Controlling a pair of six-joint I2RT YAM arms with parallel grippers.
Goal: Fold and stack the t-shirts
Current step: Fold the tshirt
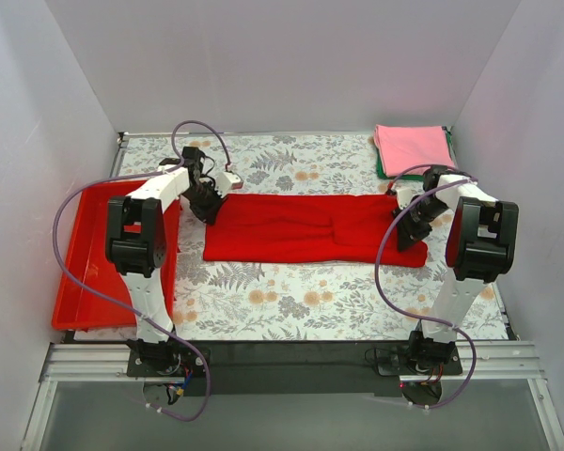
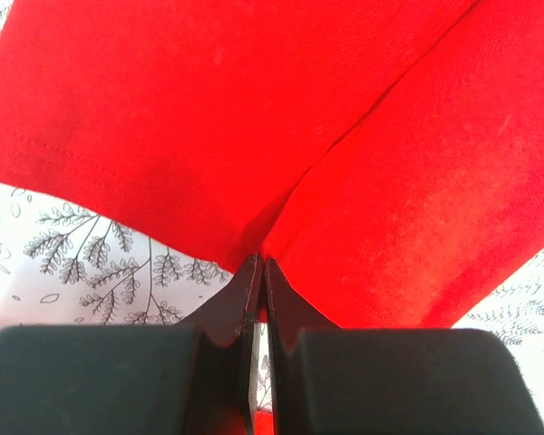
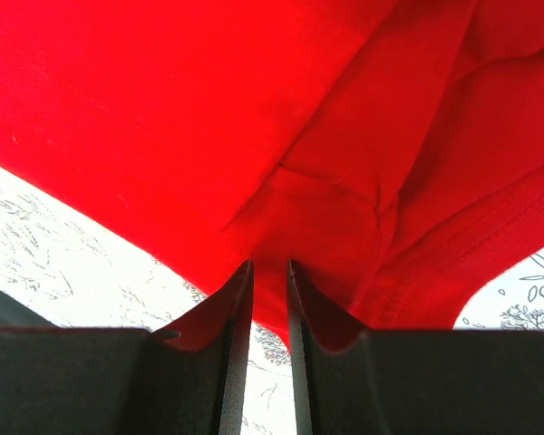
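Observation:
The bright red t-shirt (image 1: 310,225) lies as a long folded strip across the middle of the flowered table. My left gripper (image 1: 210,211) is at the strip's left end. In the left wrist view the gripper (image 2: 260,261) is shut, with the red t-shirt (image 2: 208,109) pinched at a crease on its edge. At the strip's right end sits my right gripper (image 1: 412,233). Its wrist view shows the gripper (image 3: 269,265) part open over the red t-shirt (image 3: 163,109), with nothing pinched between its fingers. The pink t-shirt (image 1: 414,147) lies folded at the back right, on a dark green t-shirt (image 1: 380,171) of which only an edge shows.
A rigid red plastic tray (image 1: 85,291) stands along the table's left side, beside the left arm. White walls close in the left, right and back. Purple cables loop from both arms over the table.

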